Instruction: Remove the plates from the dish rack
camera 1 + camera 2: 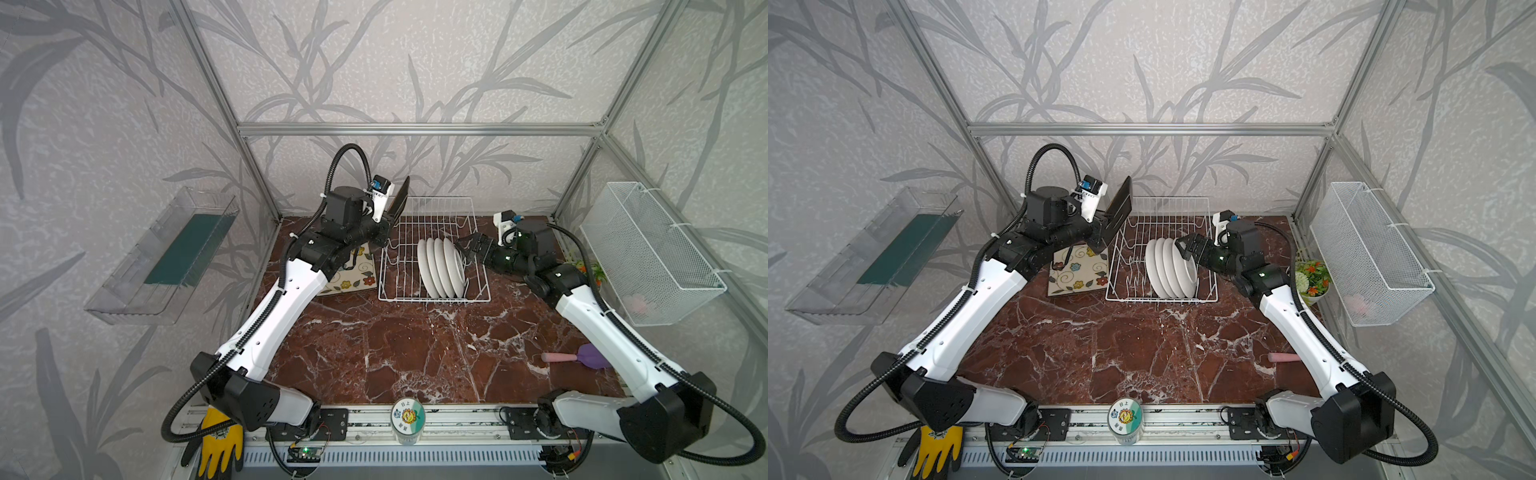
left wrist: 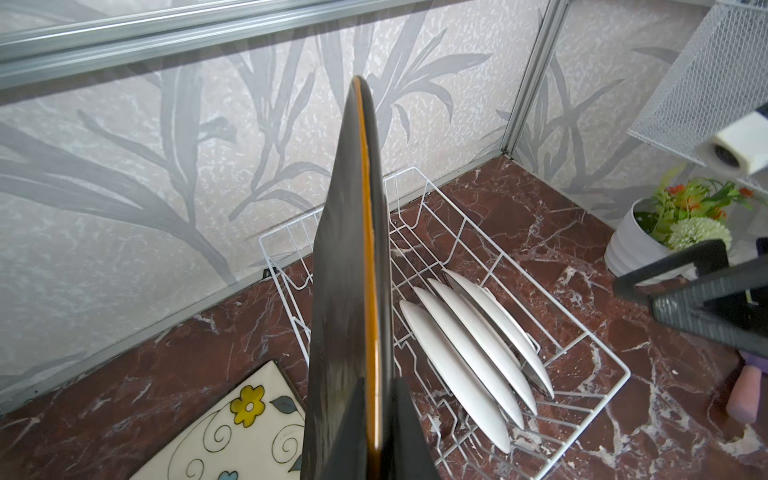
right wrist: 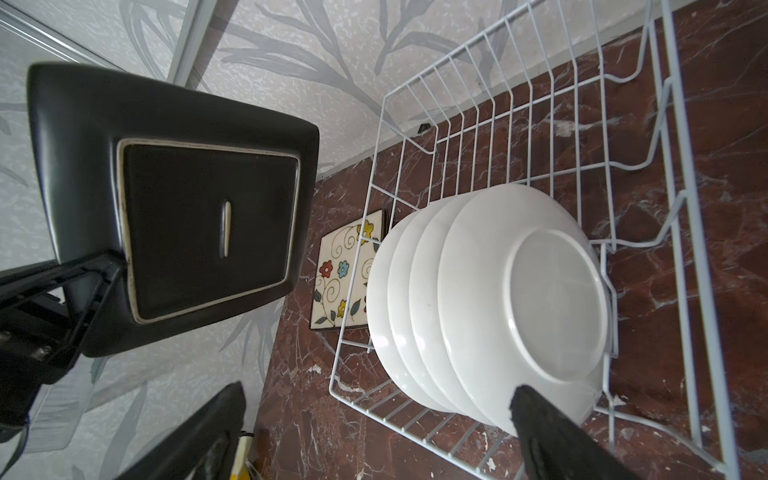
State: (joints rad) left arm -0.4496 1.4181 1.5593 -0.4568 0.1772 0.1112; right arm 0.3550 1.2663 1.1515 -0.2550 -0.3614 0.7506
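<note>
Gripping one square plate (image 1: 401, 201), left pincer (image 1: 388, 224); right pincer (image 1: 463, 249) wide beside four racked plates (image 1: 436, 270).

glossy white ceramic plates (image 3: 519, 299) in a coated wire dish rack (image 3: 685, 174) on polished marble table (image 1: 395, 353).

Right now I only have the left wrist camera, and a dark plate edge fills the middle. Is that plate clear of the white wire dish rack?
Observer: Yes. In both top views the left gripper is shut on the black-backed rounded-square plate, raised above the far left corner of the white wire dish rack.
Operator: Which way does its back face?
Observer: Toward the right gripper; the right wrist view shows the black back and its pale-edged foot ring.
Operator: And that gripper itself?
Observer: It is open beside the rightmost of four round white plates; contact I cannot tell.
</note>
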